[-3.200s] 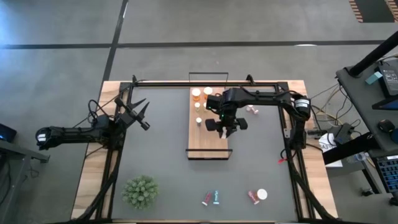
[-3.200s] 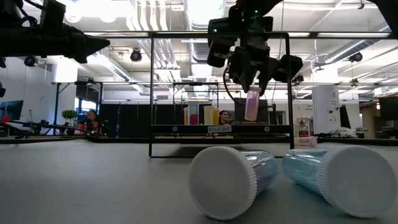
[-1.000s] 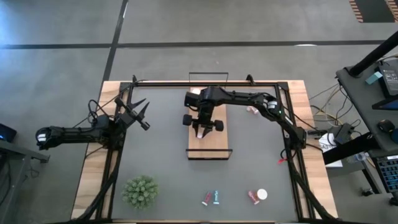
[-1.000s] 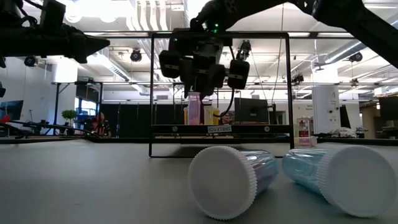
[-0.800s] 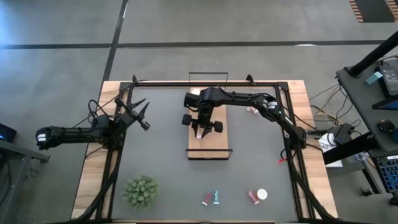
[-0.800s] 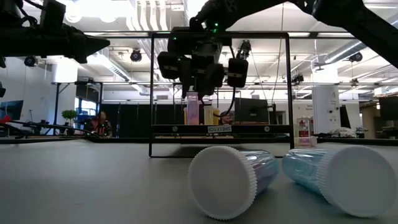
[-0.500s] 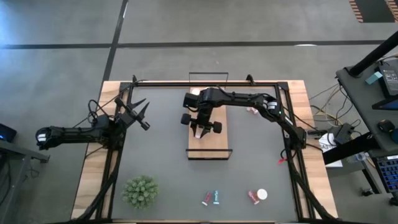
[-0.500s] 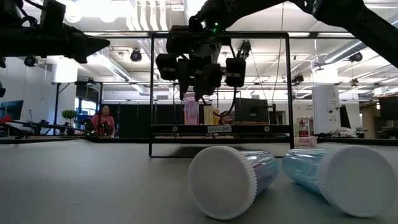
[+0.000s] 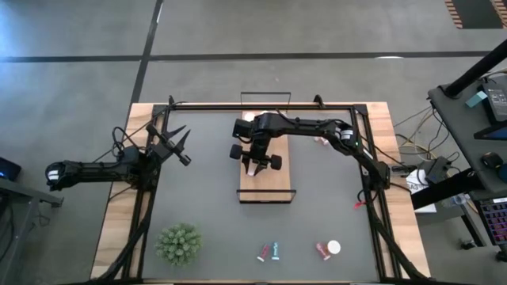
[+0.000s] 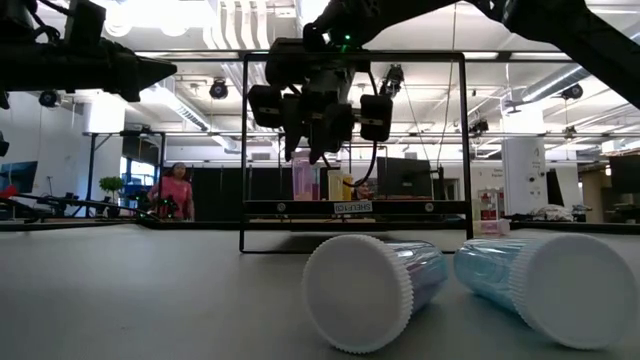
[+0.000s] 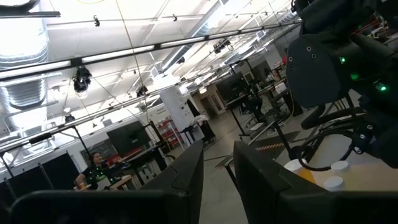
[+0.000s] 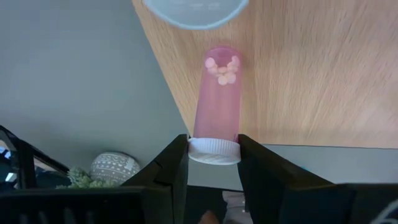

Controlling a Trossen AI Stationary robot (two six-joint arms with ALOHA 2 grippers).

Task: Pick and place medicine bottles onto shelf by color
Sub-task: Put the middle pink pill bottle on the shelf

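Observation:
The shelf (image 9: 273,178) is a light-wood board lying mid-table. My right gripper (image 9: 253,161) hangs over its left edge, shut on a pink medicine bottle (image 12: 217,93), which also shows in the low view (image 10: 303,180). Other medicine bottles stand at the shelf's far end (image 9: 249,118). More lie on the table near its front edge (image 9: 269,252) (image 9: 328,249), and one lies at the far right (image 9: 321,140). One pink and one teal bottle lie in the low view's foreground (image 10: 370,290) (image 10: 550,285). My left gripper (image 9: 181,144) waits open at the table's left, raised and touching nothing. My right gripper pinches the pink bottle's white cap (image 12: 214,149) between its two fingers (image 12: 177,165), one on each side. It comes slanting down from above, and the bottle's body reaches away below the fingers over the shelf's left edge. Whether the bottle's bottom touches the board I cannot tell.
A green spiky plant (image 9: 178,244) stands at the near left of the table. Black wire frames rise at the shelf's short ends (image 10: 350,60). A white cap of another bottle (image 12: 196,9) is just beyond the held one. A person (image 10: 176,192) is far back in the room.
My right gripper has moved from over the shelf's right side to over its left edge. The pink bottle has shifted toward the table's left with it. The person in the background has walked to the right.

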